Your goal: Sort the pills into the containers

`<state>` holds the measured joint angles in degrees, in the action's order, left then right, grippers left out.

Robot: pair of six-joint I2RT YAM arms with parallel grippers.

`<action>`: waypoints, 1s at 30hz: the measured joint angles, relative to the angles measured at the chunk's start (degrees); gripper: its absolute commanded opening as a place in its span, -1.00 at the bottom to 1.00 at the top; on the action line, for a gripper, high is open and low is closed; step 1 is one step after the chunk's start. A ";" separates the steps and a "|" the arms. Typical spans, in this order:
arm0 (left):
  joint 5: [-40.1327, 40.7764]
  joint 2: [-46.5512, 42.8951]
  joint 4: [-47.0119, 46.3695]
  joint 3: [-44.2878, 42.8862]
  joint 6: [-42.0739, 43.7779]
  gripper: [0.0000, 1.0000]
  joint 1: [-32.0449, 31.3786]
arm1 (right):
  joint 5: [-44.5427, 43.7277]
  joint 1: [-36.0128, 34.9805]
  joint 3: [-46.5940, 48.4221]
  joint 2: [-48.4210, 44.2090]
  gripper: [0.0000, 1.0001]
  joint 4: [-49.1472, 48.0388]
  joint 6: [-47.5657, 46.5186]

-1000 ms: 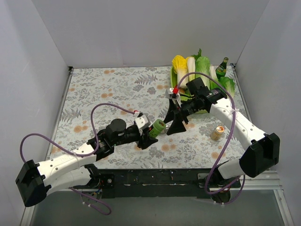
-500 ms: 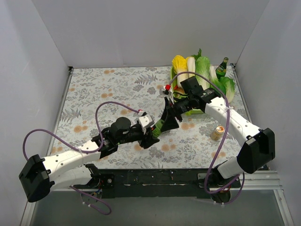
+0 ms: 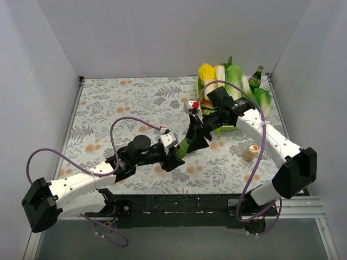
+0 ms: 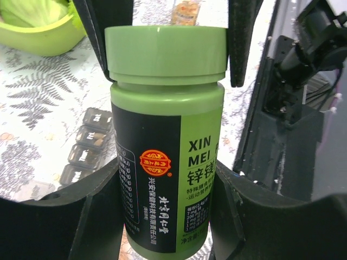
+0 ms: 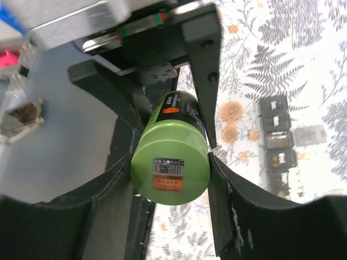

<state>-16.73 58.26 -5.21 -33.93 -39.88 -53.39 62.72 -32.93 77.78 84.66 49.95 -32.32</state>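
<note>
A green pill bottle [image 4: 165, 135] with a black label is held off the table by my left gripper [image 4: 165, 203], which is shut on its body. My right gripper [image 5: 169, 162] faces the bottle end-on, its fingers pressed against both sides of the green cap [image 5: 169, 169]. In the top view the two grippers meet at the bottle [image 3: 184, 144] mid-table. The containers [image 4: 84, 146], a grey strip of small square compartments, lie on the floral cloth below; the right wrist view shows the containers [image 5: 279, 142] too. No loose pills are visible.
A lime tray of cabbages [image 3: 222, 81] and a green glass bottle [image 3: 256, 77] stand at the back right. A small amber jar [image 3: 250, 153] sits right of the grippers. White walls close in the table on three sides.
My right gripper has moved left onto the bottle's cap and closed on it. The left arm held the bottle nearly still for it.
</note>
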 measured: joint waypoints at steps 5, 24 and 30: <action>-4.55 -0.63 -0.81 0.07 0.00 -1.00 -0.07 | 0.46 -1.75 3.26 -0.79 -0.72 12.57 -28.41; -10.86 -5.18 -2.08 2.62 -0.87 -1.00 -0.57 | -2.05 -5.75 -2.54 -8.48 0.85 8.68 -33.66; -8.72 -7.13 -1.99 3.39 -1.57 -1.00 -0.57 | -2.80 -5.66 -3.34 -10.01 0.88 -3.56 -6.38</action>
<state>-25.45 51.13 -7.20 -30.55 -41.45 -53.95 59.92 -38.59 74.43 74.65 46.39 -38.70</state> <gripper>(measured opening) 0.504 0.939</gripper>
